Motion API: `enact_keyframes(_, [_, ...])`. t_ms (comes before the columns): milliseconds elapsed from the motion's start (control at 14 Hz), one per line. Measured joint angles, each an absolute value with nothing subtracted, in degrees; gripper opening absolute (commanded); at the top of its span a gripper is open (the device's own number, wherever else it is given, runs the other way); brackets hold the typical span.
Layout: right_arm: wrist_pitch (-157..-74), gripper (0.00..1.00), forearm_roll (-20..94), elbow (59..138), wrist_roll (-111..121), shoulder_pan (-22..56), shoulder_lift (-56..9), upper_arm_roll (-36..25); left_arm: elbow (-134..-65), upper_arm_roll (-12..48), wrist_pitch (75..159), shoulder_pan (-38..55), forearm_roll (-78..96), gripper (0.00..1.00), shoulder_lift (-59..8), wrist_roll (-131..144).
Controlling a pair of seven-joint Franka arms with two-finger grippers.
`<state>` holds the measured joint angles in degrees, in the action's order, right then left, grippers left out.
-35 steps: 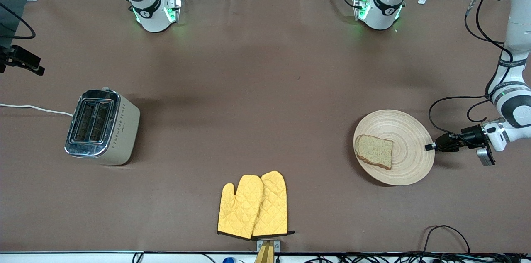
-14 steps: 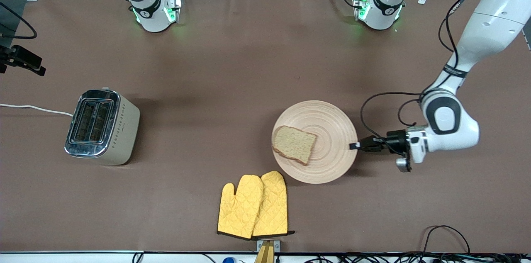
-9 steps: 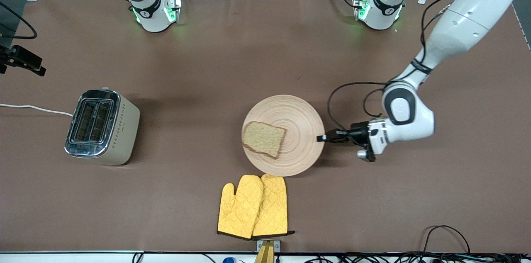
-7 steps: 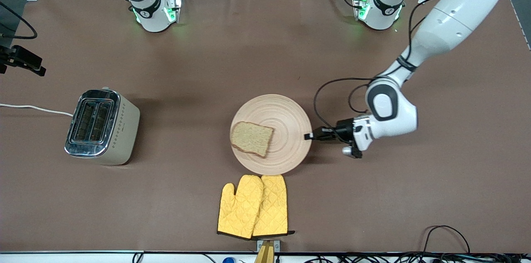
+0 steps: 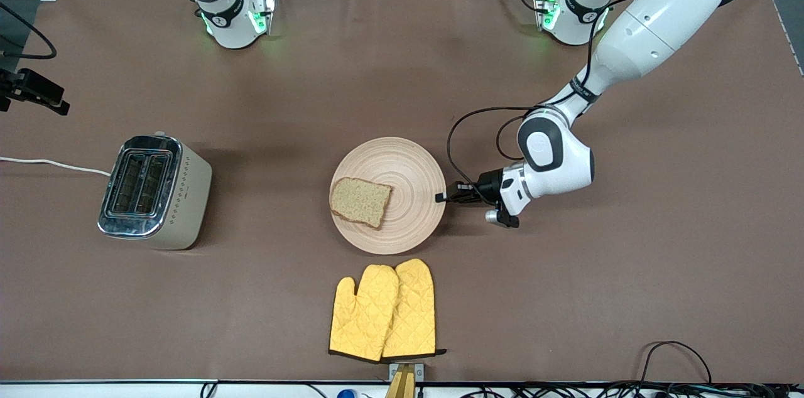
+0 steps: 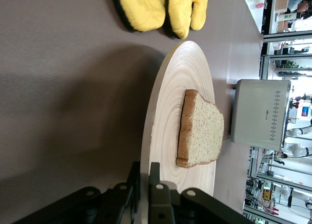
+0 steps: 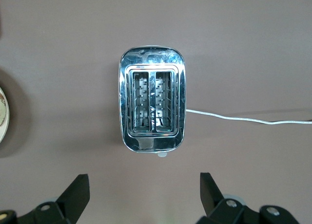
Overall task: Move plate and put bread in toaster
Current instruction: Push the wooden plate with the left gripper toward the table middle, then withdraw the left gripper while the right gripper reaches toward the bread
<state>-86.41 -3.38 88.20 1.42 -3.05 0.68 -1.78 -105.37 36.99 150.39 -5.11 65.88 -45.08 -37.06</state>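
The light wooden plate (image 5: 405, 162) lies mid-table with the slice of brown bread (image 5: 360, 201) on its half toward the right arm's end. My left gripper (image 5: 441, 197) is shut on the plate's rim at the side toward the left arm's end; in the left wrist view its fingers (image 6: 145, 175) clamp the rim of the plate (image 6: 168, 107), with the bread (image 6: 202, 131) farther along. The cream toaster (image 5: 154, 193) stands toward the right arm's end, both slots empty. My right gripper (image 7: 144, 190) is open, high over the toaster (image 7: 152, 105), and is at the left edge of the front view.
A pair of yellow oven mitts (image 5: 384, 310) lies just nearer the front camera than the plate, also in the left wrist view (image 6: 156, 7). The toaster's white cord (image 5: 50, 164) runs off the table's end. Cables lie along the front edge.
My left gripper has carried the plate with the bread across the table from the left arm's end to the middle, closer to the toaster. The toaster and mitts have not moved.
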Motion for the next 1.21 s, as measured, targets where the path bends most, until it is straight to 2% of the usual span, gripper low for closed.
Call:
enact_keyframes(214, [-86.4, 1.0, -3.4, 88.2, 1.4, -3.0, 0.7, -1.8, -105.5, 37.0, 150.4, -5.2, 65.9, 0.03, -46.8, -39.7])
enact_keyframes(285, [-86.4, 1.0, -3.4, 88.2, 1.4, -3.0, 0.7, -1.8, -105.5, 37.0, 150.4, -5.2, 66.1, 0.1, -47.1, -40.2])
enact_keyframes(356, [-86.4, 1.0, -3.4, 88.2, 1.4, -3.0, 0.7, -1.8, -105.5, 37.0, 150.3, -5.2, 66.6, 0.41, -47.3, -40.6])
enact_keyframes(427, [-86.5, 1.0, -3.4, 88.2, 1.4, -3.0, 0.7, -1.7, -105.5, 37.0, 150.3, -5.2, 66.8, 0.82, -47.3, -40.7])
enact_keyframes(499, [-86.6, 1.0, -3.4, 88.2, 1.4, -2.8, 0.7, -1.7, -105.4, 37.1, 150.2, -5.2, 67.1, 1.0, -47.3, -40.7])
enact_keyframes(855, [-89.2, 1.0, -0.3, 90.0, 1.2, 0.3, 0.6, -1.2, -105.1, 37.4, 150.2, -6.6, 68.2, 1.0, -46.5, -38.0])
enact_keyframes(1211, [-107.1, 1.0, 3.4, 103.5, -8.5, 9.5, -1.7, -1.0, -104.8, 37.2, 150.1, -12.5, 67.8, 1.0, -37.8, -31.4])
